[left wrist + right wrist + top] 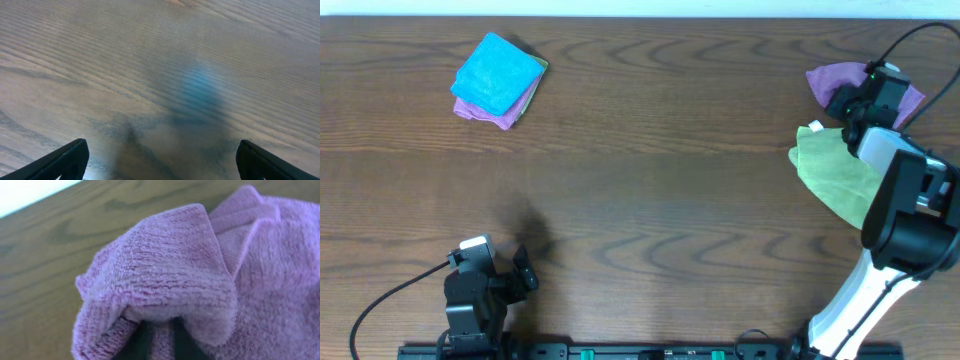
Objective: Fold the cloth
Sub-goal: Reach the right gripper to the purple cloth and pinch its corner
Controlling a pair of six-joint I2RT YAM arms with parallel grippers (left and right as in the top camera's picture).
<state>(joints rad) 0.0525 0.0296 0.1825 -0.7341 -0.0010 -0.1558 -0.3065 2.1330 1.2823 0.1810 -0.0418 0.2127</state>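
A crumpled purple cloth point(830, 82) lies at the far right of the table. My right gripper point(847, 100) is over it. In the right wrist view its dark fingers point(161, 342) are shut on a pinched fold of the purple cloth point(165, 275), which bunches up over them. A light green cloth point(830, 170) lies spread just in front of it, partly under the right arm. My left gripper point(525, 272) is open and empty near the table's front left; its fingertips point(160, 160) frame bare wood.
A stack of folded cloths, blue point(498, 73) on top of purple and green ones, sits at the back left. The wooden table point(650, 180) spans the whole view. The right arm's white and black body point(905, 215) stands at the right edge.
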